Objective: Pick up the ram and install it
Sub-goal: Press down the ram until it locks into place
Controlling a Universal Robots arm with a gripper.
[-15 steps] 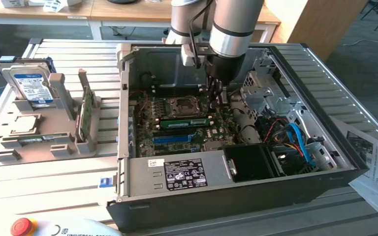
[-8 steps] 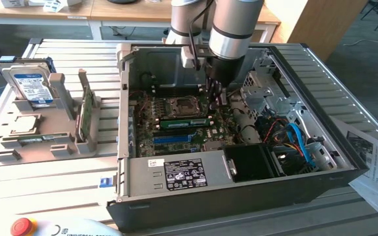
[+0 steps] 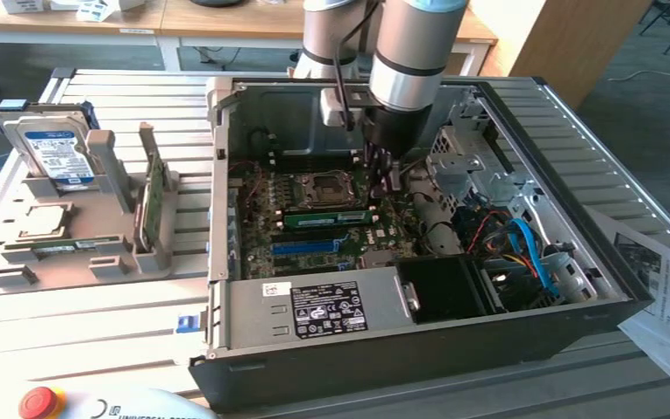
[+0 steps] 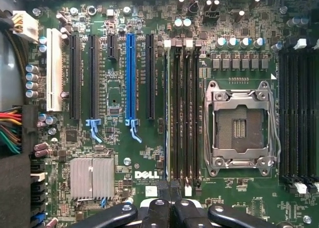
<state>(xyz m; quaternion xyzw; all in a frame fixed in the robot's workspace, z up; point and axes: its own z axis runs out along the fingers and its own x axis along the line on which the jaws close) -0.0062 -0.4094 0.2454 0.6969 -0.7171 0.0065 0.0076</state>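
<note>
On the exterior view's left, a grey tray (image 3: 32, 271) holds one hard drive (image 3: 56, 148) and one green card (image 3: 151, 201) standing on edge. In the open computer case (image 3: 428, 349), one ram (image 3: 325, 218), a long, narrow green stick, lies along a memory slot between the CPU socket (image 3: 317, 186) and one blue slot (image 3: 310, 247). The gripper (image 3: 384, 179) hangs just above its right end with its jaws closed and nothing visibly held; blue cables (image 3: 529, 244) crowd the case beyond.

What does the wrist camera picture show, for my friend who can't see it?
The robot's tool is shut, hovering over a green computer motherboard. A green ram stick sits on edge in a slot beside the empty square processor socket, and a long blue slot lies farther off.
</note>
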